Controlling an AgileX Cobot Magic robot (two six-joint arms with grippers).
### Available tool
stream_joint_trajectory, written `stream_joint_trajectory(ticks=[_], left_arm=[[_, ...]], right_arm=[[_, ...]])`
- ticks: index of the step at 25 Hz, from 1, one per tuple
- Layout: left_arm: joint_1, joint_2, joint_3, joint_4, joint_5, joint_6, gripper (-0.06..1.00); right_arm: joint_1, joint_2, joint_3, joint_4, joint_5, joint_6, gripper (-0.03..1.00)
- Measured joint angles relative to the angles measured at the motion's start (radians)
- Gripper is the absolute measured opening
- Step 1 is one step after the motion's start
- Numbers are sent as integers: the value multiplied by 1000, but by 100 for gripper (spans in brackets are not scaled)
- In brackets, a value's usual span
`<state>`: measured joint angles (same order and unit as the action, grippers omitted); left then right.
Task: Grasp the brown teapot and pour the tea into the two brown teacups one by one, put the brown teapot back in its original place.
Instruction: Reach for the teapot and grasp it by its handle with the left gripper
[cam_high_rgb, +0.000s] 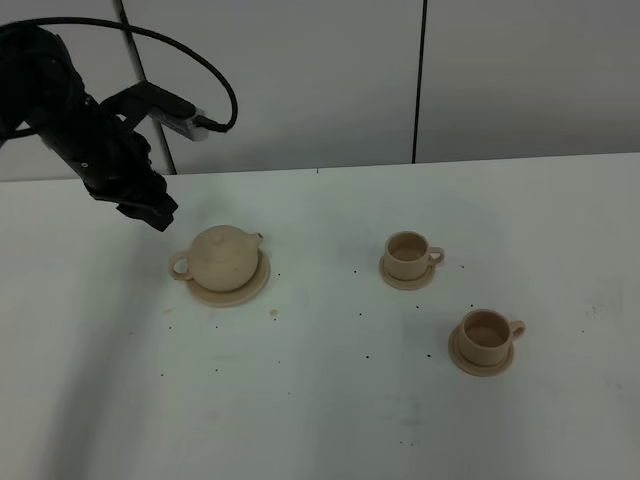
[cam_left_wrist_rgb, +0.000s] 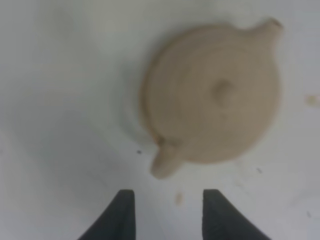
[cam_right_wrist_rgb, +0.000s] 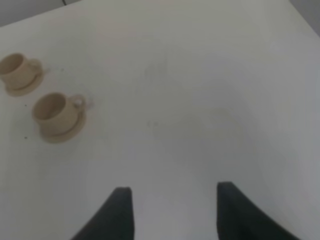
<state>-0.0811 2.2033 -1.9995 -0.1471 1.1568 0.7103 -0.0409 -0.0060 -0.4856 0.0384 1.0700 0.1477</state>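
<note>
In the high view the brown teapot (cam_high_rgb: 225, 258) stands upright on its large saucer (cam_high_rgb: 250, 292), on the left half of the white table (cam_high_rgb: 320, 410). Its long axis runs from handle to spout. The loop handle points to about 9 o'clock and the short spout to about 2 o'clock, with the knob lid on top.

The far teacup (cam_high_rgb: 408, 254) lies at 3 o'clock from the pot and the near teacup (cam_high_rgb: 486, 335) at about 4 o'clock. Each stands on its own small saucer with its ear handle turned to 3 o'clock.

The left gripper (cam_high_rgb: 152, 210) hangs above the table at about 10 o'clock from the teapot. It touches nothing, and its wrist view shows its jaws apart just off the handle. The right gripper (cam_right_wrist_rgb: 172, 192) is partly open over bare table and holds nothing.
</note>
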Motion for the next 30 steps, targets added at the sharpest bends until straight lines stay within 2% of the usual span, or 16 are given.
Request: stream_joint_trajectory(ticks=[4, 9, 14, 21, 26, 30], left_arm=[[0, -1, 0, -84, 30, 156, 39], [0, -1, 0, -96, 30, 240, 39], [0, 0, 0, -23, 30, 232, 39], [-4, 29, 0, 25, 30, 219, 39], [-49, 49, 0, 126, 30, 178, 38], [-88, 53, -9, 158, 30, 141, 33]], right_arm=[[0, 0, 0, 0, 0, 0, 38], [0, 0, 0, 0, 0, 0, 38], [0, 0, 0, 0, 0, 0, 38], [0, 0, 0, 0, 0, 0, 38], [0, 0, 0, 0, 0, 0, 38], [0, 0, 0, 0, 0, 0, 38]])
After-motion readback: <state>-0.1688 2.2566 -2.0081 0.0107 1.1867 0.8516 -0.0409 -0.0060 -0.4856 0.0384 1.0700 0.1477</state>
